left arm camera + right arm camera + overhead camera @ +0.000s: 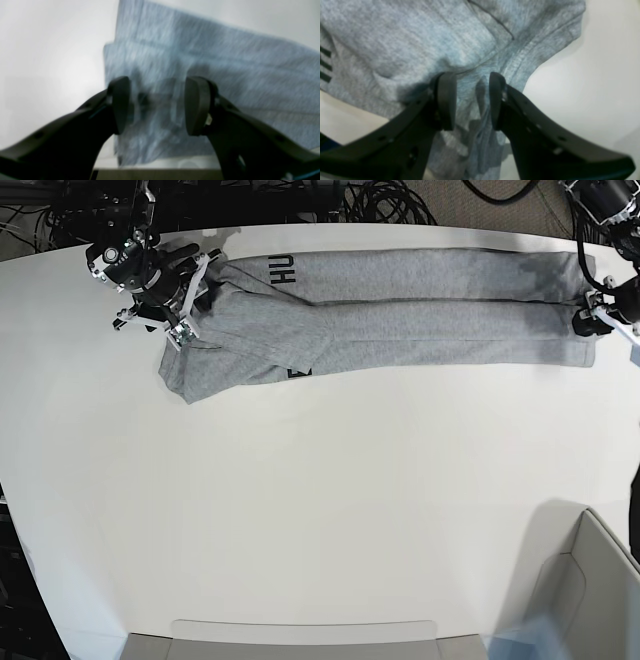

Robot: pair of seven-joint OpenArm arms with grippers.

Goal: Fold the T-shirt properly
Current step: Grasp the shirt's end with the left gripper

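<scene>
The bench (320, 510) is a broad white top with rounded corners, bare over most of its near part. Behind its far edge runs a dark tangle of cables (385, 200), and at the near right corner stands a pale grey bin (590, 590) with a low grey strip along the near edge.

The T-shirt (400, 320) lies along the far edge of the bench, folded lengthwise into a long grey band. Black letters show near its collar end, and one sleeve sags out toward the near side at that end.

The right gripper (472, 100) sits at the collar end, jaws parted a little with a bunched ridge of grey cloth standing between the pads; I cannot tell whether they pinch it. The left gripper (157, 105) is at the opposite end, over the hem corner. Its jaws stand wider apart, cloth lying blurred between and below them, and nothing is clamped.
</scene>
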